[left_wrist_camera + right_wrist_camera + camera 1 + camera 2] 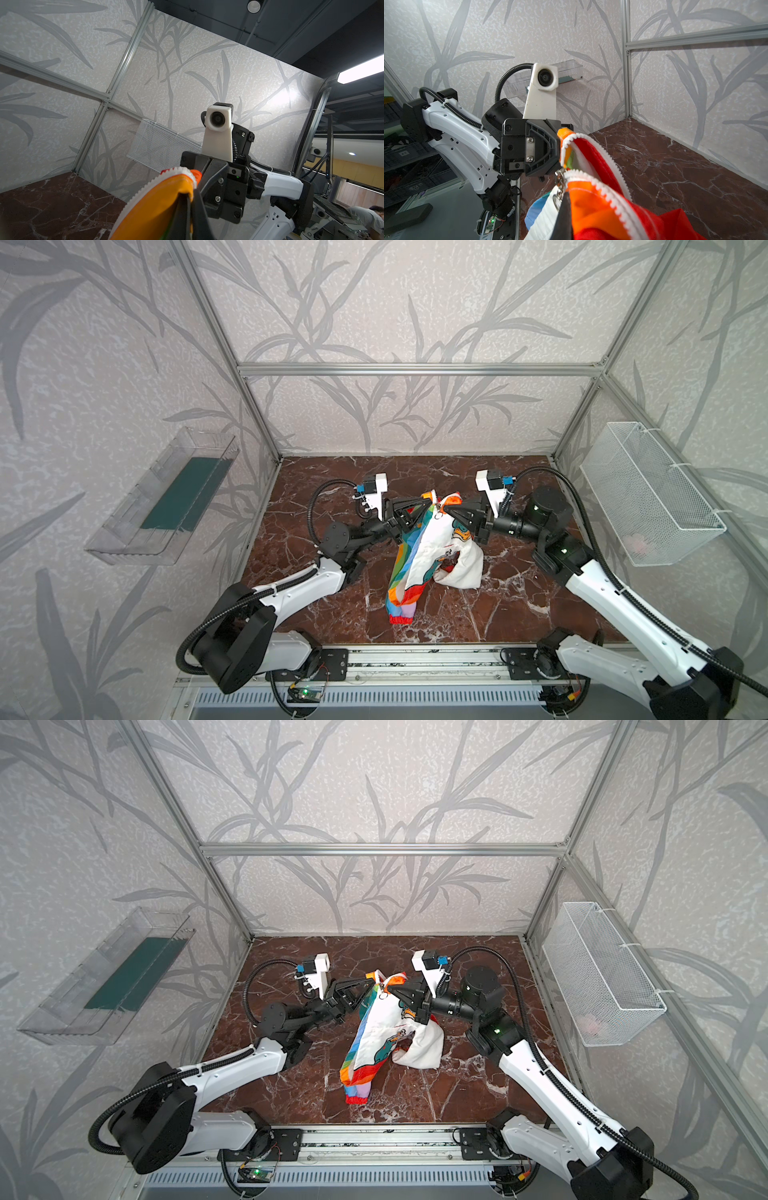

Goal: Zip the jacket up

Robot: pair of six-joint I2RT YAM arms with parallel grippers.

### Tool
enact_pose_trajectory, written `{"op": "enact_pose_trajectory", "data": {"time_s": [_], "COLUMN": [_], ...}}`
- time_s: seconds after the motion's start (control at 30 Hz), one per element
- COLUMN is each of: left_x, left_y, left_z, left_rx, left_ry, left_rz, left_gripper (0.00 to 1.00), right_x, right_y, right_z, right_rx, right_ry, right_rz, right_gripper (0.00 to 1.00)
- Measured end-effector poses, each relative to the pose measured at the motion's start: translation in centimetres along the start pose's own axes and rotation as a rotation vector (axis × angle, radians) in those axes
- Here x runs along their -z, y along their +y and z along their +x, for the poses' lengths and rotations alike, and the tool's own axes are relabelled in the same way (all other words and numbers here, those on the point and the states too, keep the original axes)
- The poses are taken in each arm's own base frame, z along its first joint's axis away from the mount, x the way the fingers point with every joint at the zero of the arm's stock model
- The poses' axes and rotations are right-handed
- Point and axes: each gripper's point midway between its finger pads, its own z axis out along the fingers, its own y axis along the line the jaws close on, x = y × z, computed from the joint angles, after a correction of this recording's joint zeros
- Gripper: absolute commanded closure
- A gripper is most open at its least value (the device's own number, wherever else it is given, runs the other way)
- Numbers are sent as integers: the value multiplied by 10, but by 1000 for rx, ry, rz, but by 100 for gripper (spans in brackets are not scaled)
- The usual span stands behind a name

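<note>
Found left gripper (428, 504) and right gripper (448, 511) clamped on raised top edge of jacket (419, 556), tips facing. Noted zipper pull (560, 184) just between, jacket hanging lengthwise down to table (519, 605).

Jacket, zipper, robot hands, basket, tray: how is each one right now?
jacket, top end held up by both hands, the rest hanging down towards the table
zipper, open, tooth rows apart
left hand, shut on the jacket
right hand, shut on the jacket
basket, hanging on the side wall
tray, hanging on the other side wall
</note>
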Motion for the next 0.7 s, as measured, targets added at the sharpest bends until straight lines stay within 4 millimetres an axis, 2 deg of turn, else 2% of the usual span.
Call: {"op": "enact_pose_trajectory", "data": {"time_s": [0.7], "left_x": [1], "left_y": [-1], "left_z": [1], "left_rx": [-12], "left_ry": [2], "left_rz": [1], "left_gripper": [100], "right_x": [-1], "right_y": [-2], "right_z": [1], "right_rx": [-18], "right_ry": [2], "right_rz": [1], "right_gripper": [100]}}
